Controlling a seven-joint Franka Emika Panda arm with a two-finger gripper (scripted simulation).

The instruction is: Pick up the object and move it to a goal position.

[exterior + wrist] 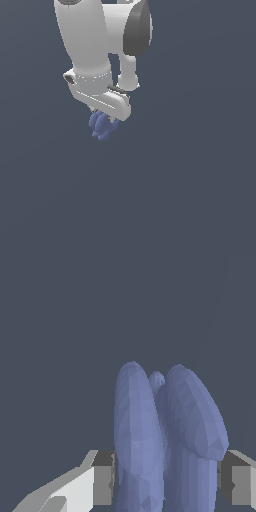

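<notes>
The object is a small blue-purple lumpy thing with ridged lobes side by side. In the exterior view it hangs just under the white arm's hand, partly hidden by it. My gripper is closed around it, the fingers mostly hidden behind the hand. In the wrist view the object fills the space between the two fingers, which press on its two sides. The gripper is shut on the object.
The white arm comes down from the top of the exterior view. Around it there is only a plain dark grey-blue background. No goal marker shows in either view.
</notes>
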